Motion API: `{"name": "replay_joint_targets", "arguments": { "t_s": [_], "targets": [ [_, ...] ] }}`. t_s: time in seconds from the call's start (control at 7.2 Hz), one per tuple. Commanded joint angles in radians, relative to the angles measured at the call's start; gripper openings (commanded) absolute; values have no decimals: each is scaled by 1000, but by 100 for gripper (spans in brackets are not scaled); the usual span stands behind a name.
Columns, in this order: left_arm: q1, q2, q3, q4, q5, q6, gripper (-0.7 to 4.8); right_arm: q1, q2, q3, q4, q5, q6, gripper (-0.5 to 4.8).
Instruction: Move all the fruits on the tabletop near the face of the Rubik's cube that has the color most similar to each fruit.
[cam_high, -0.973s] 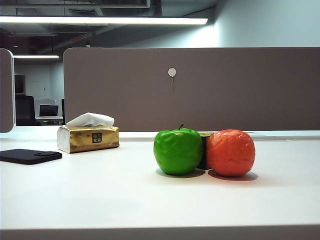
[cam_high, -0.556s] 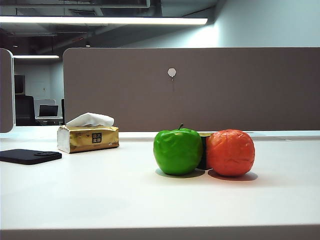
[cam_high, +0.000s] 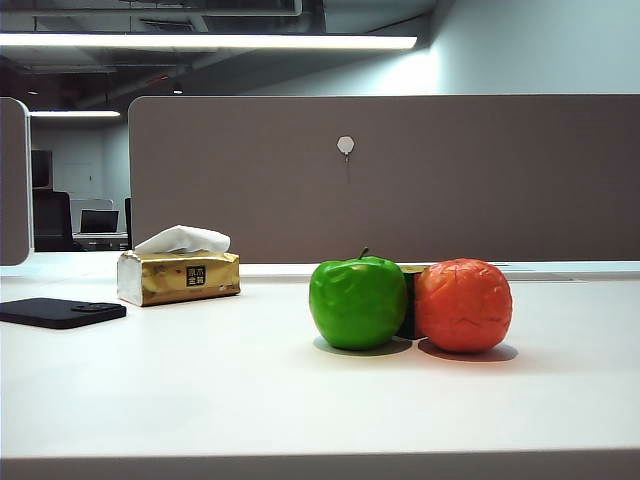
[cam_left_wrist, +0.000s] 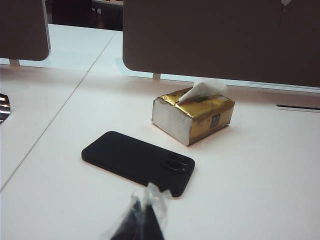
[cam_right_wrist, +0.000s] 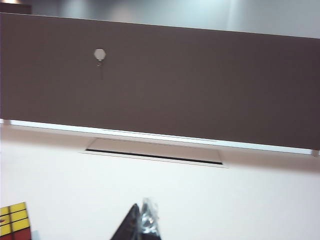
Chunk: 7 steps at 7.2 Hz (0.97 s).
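Two toy fruits flank a small Rubik's cube on a white desk; neither robot gripper touches them.

The glossy green apple (cam_high: 357, 303) and wrinkled orange-red orange (cam_high: 463, 305) sit pressed against the black-edged Rubik's cube (cam_high: 409, 300) between them, on the plain white tabletop (cam_high: 200, 390). The right gripper (cam_right_wrist: 141, 223), fingertips together and empty, hangs above the desk with the cube's yellow and red squares (cam_right_wrist: 15, 222) off to one side, so it looks the nearer arm. The left gripper (cam_left_wrist: 142, 215), tips also closed on nothing, hovers by a flat black phone (cam_left_wrist: 137, 162) and gold foil tissue box (cam_left_wrist: 194, 114), well apart from the fruit.
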Motion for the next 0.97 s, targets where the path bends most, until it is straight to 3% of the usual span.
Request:
{"name": "replay_joint_targets", "arguments": {
  "t_s": [0.14,0.28,0.42,0.56,0.97],
  "targets": [
    [0,1,2,-1,79,-37,-5,-123,5,-2,15,55,-58,-1],
    [0,1,2,-11,81,-37,-5,-176,5,-2,21,38,-50,-1],
    [0,1,2,-14,81,-65,-5,-209,5,-2,8,-118,7,-1],
    [0,1,2,-17,132,-92,-5,-208,5,-2,-89,-135,104,0],
    [0,1,2,-91,136,-42,-5,-208,5,-2,-97,-135,80,0]
  ]
}}
